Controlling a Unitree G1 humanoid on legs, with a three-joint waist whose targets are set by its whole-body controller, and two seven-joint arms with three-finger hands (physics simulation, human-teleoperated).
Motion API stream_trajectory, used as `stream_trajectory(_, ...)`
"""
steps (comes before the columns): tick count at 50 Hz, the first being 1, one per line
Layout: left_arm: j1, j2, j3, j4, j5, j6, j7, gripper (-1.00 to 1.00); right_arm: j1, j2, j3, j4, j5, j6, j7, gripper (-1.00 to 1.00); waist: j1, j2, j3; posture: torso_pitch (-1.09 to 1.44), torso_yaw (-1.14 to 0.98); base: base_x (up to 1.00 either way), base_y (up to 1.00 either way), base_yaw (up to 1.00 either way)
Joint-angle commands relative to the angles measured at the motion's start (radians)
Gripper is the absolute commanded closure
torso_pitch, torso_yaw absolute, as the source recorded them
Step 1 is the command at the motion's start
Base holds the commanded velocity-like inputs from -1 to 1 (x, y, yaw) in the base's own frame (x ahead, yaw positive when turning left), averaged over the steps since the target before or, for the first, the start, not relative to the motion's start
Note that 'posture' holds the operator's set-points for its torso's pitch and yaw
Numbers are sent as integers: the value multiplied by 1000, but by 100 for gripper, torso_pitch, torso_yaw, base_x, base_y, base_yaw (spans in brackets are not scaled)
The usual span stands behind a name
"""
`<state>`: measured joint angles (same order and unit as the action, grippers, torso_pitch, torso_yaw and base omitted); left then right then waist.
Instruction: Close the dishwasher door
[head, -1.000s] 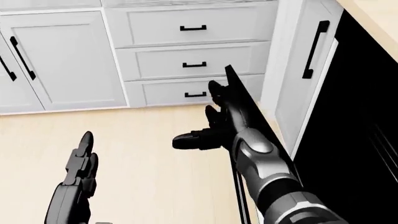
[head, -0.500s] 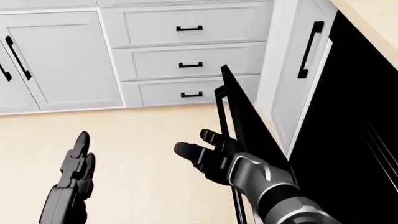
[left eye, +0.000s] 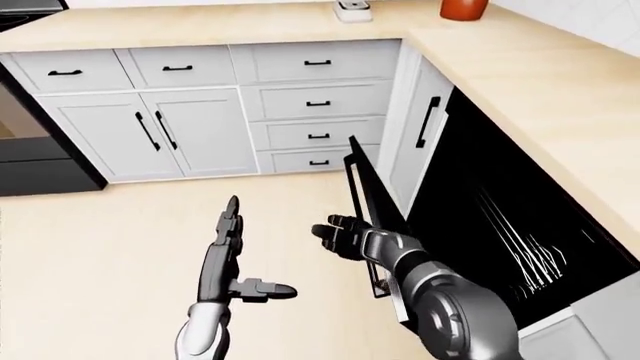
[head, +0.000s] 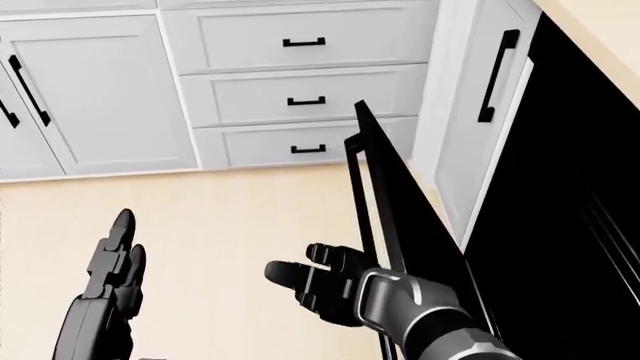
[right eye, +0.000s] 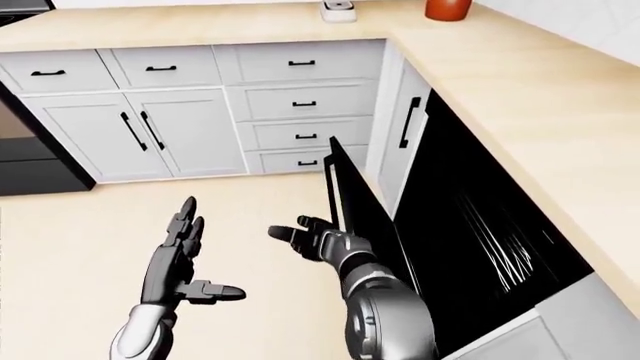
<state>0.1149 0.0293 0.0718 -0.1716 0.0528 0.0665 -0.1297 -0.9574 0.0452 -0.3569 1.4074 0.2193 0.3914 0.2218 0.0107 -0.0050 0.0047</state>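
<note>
The black dishwasher door (left eye: 368, 196) stands partly raised, seen nearly edge-on, with its handle bar (head: 356, 187) on the side facing left. To its right gapes the dark dishwasher cavity (left eye: 500, 225), where thin rack wires show. My right hand (head: 305, 281) is open with fingers spread, low and just left of the door's outer face; whether it touches the door I cannot tell. My left hand (left eye: 235, 236) is open too, fingers pointing up and thumb out to the right, over the floor well left of the door.
White drawers (left eye: 318, 101) and cabinet doors (left eye: 150, 133) fill the top of the views under a light wood counter (left eye: 520, 71). A red jar (left eye: 463, 7) stands on the counter. A black stove (left eye: 30, 157) is at the far left. Wood floor (left eye: 110, 240) lies below.
My right hand has dropped from the door's upper edge down its outer side toward the bottom of the view. The door holds about the same angle. My left hand barely moved.
</note>
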Motion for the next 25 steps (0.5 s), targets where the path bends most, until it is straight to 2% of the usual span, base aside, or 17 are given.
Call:
stream_trajectory(1,-20,3,3,-39,-1,-33,1,-100,-38,4,-1,-32,-27,9,10,-100,0,4,-22,0,0,0,0,0)
stream_trajectory(6,-22,6,14,-52,-12,-19,-4,-100,-39,15,2,-33,-66,38,-7,-100,2,7,-24,0,0,0,0,0)
stream_trajectory(14,-17,4,12,-63,-11,-15,-5,-100,-29,10,38,-33,-157,86,-22,-100,3,9,-27,0,0,0,0,0)
stream_trajectory(25,-15,5,21,-81,-18,-3,-9,-100,-24,-8,44,-33,-225,101,-20,-100,3,9,-27,0,0,0,0,0)
